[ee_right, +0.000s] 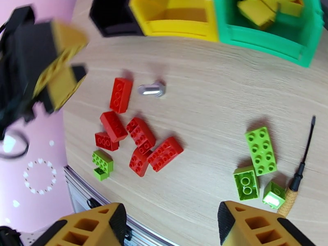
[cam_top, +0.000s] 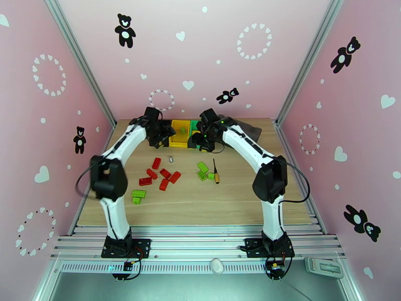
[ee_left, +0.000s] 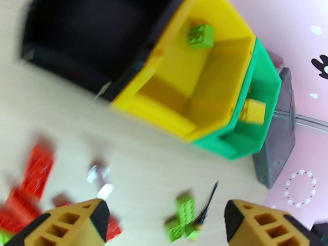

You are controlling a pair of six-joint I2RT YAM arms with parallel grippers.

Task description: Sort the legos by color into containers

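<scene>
Three containers stand side by side at the back: a black bin (ee_left: 82,37), a yellow bin (ee_left: 192,78) holding a green lego (ee_left: 201,35), and a green bin (ee_right: 266,37) holding yellow legos (ee_right: 262,9). Several red legos (ee_right: 141,138) lie loose on the table, with green legos to their left (ee_right: 102,162) and right (ee_right: 260,150). My left gripper (cam_top: 160,139) hangs open and empty above the table just in front of the black bin. My right gripper (cam_top: 205,141) hovers open near the green bin (cam_top: 194,129), with nothing between its fingers (ee_right: 94,226).
An orange-handled screwdriver (ee_right: 301,169) lies beside the right-hand green legos. A small grey metal piece (ee_right: 151,89) sits between the bins and the red legos. A dark grey tray (ee_left: 274,132) stands to the right of the green bin. Pink walls enclose the table on three sides.
</scene>
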